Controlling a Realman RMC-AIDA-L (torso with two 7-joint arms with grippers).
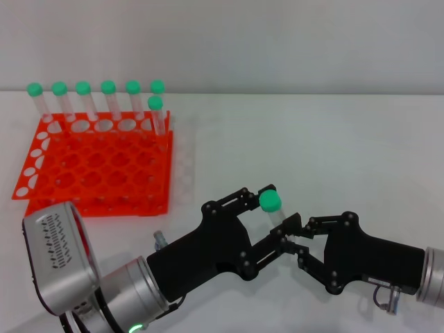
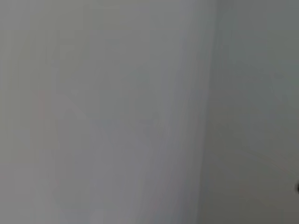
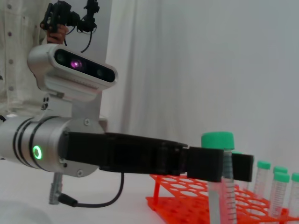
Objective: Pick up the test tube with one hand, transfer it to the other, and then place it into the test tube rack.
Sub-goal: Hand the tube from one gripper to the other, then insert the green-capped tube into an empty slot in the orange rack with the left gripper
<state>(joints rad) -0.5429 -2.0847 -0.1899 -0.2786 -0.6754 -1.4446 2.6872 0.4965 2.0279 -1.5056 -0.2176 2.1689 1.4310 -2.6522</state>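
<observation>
The test tube [image 1: 272, 205], clear with a green cap, stands upright in the air above the table at front centre. My left gripper [image 1: 276, 215], black on a silver wrist with a green light, reaches in from the lower left and its fingers close on the tube just under the cap. My right gripper [image 1: 293, 232] comes from the lower right and its fingertips meet at the tube's lower part. The right wrist view shows the tube [image 3: 219, 196] between the left gripper's fingers [image 3: 205, 164]. The orange-red rack [image 1: 97, 166] sits at the far left.
Several green-capped tubes [image 1: 104, 104] stand in the rack's back row, also in the right wrist view [image 3: 275, 186]. A person [image 3: 18, 46] stands behind the left arm. The left wrist view shows only a blank grey surface.
</observation>
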